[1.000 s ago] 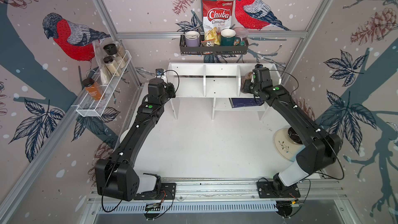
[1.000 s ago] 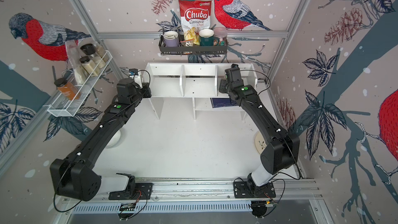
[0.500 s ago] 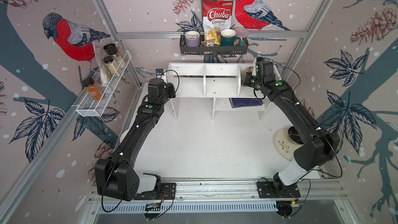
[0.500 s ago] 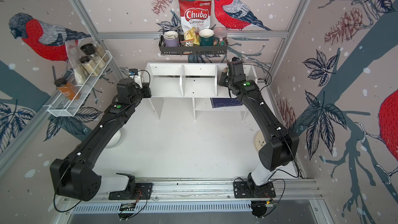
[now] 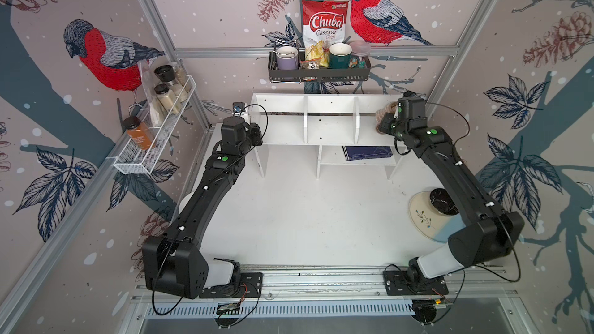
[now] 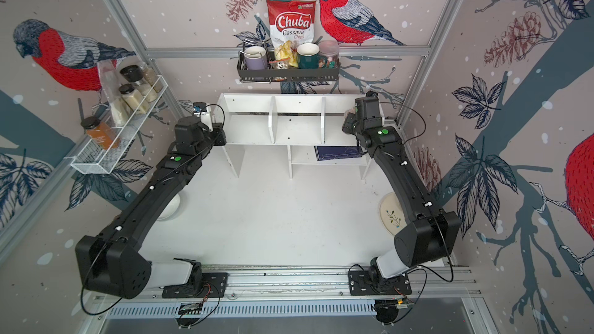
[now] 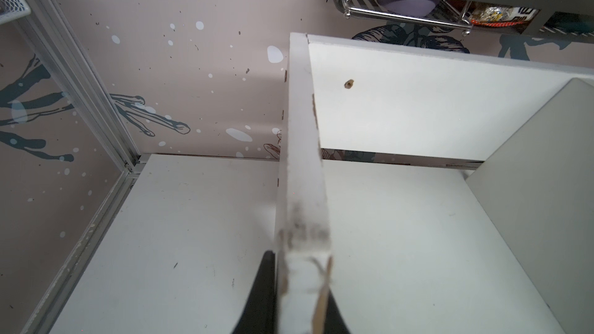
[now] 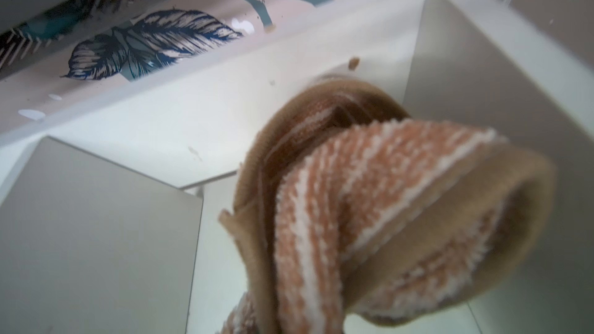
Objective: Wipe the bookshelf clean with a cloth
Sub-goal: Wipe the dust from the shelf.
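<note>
The flat white table [image 5: 305,213] carries, at its far side, the wide white bookshelf [image 5: 331,130] made of smooth painted boards. The left gripper [image 7: 300,279] is pinching the scuffed, chipped near edge of its left side panel. The right gripper [image 5: 386,125] is pressed together on the fluffy, striped tan cloth [image 8: 369,204], bunched inside the right upper compartment.

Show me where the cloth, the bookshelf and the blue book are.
cloth [image 8: 369,207]: right wrist view, on its striped fold.
bookshelf [image 5: 331,130]: a top view, on the middle compartment's bare floor.
blue book [image 5: 367,153]: a top view, on its cover.
</note>
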`<state>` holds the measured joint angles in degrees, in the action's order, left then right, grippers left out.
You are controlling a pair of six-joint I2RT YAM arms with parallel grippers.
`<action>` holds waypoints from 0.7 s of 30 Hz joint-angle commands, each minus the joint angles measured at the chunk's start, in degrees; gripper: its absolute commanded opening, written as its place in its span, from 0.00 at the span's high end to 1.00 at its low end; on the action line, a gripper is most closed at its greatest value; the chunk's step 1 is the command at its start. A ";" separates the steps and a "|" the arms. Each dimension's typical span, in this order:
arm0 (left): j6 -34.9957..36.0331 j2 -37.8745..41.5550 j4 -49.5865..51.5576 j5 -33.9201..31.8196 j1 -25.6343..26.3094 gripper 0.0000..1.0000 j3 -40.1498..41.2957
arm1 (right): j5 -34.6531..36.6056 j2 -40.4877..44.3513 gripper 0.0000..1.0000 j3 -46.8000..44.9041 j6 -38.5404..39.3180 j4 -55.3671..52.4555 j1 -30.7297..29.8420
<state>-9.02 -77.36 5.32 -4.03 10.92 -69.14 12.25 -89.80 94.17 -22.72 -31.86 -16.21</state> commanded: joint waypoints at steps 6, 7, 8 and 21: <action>-7.72 -0.69 3.81 7.04 -0.02 1.00 -0.03 | 2.03 -7.76 1.00 12.58 4.24 -2.95 -4.42; -7.74 -0.75 3.84 6.90 -0.02 1.00 -0.08 | 2.20 -7.46 1.00 12.58 4.46 -2.28 -5.43; -7.77 -0.77 3.82 6.82 -0.02 1.00 -0.11 | 2.46 -6.89 1.00 12.06 4.45 -1.84 -6.37; -8.47 0.43 3.33 5.23 -0.02 1.00 0.68 | 13.31 24.84 1.00 -11.81 4.88 -4.64 -16.85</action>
<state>-9.08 -77.14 5.04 -3.90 10.92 -68.88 22.04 -69.63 84.47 -18.20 -34.98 -30.52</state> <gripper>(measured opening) 0.144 0.060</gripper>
